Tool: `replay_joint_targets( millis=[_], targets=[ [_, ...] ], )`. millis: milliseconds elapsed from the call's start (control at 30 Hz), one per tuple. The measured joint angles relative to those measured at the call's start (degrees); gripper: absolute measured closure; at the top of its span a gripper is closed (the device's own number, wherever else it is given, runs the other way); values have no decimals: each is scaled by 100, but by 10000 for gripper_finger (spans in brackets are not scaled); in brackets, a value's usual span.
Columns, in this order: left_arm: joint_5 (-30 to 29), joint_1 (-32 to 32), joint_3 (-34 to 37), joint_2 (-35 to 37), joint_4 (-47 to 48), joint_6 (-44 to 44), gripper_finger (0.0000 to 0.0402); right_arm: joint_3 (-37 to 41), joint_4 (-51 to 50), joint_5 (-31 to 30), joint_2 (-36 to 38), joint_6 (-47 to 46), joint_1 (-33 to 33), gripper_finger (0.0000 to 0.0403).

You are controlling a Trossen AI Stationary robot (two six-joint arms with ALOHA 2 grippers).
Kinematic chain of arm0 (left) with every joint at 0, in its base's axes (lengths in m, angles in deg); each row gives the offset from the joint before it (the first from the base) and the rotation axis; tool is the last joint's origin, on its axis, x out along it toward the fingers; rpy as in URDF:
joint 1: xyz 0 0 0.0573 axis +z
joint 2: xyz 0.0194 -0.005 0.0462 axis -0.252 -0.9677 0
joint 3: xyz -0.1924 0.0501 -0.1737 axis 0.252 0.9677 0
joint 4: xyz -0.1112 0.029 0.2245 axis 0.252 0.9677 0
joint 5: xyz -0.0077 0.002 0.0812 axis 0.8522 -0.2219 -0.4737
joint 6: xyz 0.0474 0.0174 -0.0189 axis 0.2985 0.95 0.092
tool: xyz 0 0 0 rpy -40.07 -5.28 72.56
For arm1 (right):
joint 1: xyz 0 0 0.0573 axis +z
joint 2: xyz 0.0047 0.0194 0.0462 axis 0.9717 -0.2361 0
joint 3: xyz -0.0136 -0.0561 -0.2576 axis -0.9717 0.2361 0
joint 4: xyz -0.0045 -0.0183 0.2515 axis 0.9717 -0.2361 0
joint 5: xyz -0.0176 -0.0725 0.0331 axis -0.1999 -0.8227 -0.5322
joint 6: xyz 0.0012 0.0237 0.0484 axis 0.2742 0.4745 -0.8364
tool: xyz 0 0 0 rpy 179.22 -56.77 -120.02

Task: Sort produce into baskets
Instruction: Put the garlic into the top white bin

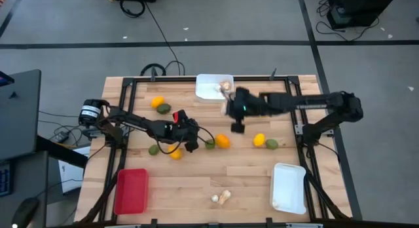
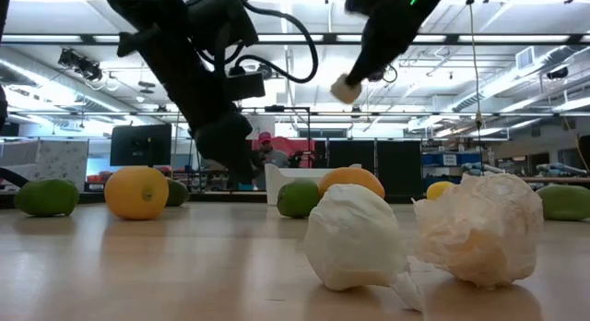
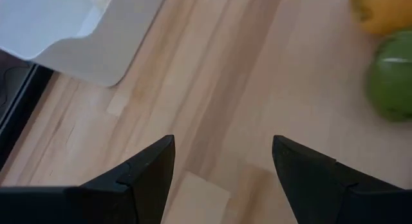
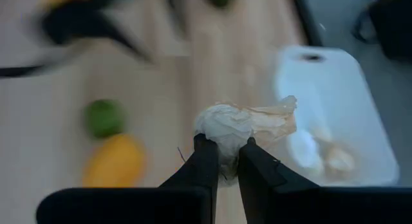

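My right gripper [image 1: 234,116] is shut on a pale beige bulb-like piece [image 4: 222,129], high above the table just near of the far white tray [image 1: 211,86]; the tray holds pale pieces. My left gripper [image 1: 190,135] is open and empty over bare wood [image 3: 222,159], left of a green fruit [image 1: 209,143] and an orange fruit [image 1: 222,141]. More yellow and green fruits [image 1: 265,142] lie on the table. Two pale pieces [image 1: 220,197] lie near the front edge. The red tray [image 1: 131,190] is at the near left and a second white tray [image 1: 289,187] at the near right. My right gripper pinches the pale piece's rounded body [image 4: 222,145] between its two fingertips. A papery flap [image 4: 273,120] sticks out to one side. The fingers point down, and the piece hangs at their ends [image 2: 346,89], lifted well clear of the table.
Yellow and green fruits [image 1: 160,105] lie at the far left, another pair [image 1: 163,151] below my left arm. The low view shows the two pale pieces [image 2: 419,233] close by. A black frame [image 1: 308,133] runs along the table's sides.
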Motion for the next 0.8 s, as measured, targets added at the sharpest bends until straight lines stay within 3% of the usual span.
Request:
replay_joint_targets(
  millis=[233,333,533,800],
  targets=[
    [-25,-330,-8,0,127,-152,136,0,1615,853,-824,-8,-1469,353],
    [-38,-384,-8,0,196,-155,136,0,2083,747,-1270,-147,-1840,345],
    [-45,-398,-8,0,508,-324,136,0,2358,61,-1929,-166,-2287,293],
    [-55,-398,-8,0,596,-582,136,0,2391,487,-2142,-149,-2507,223]
  ],
)
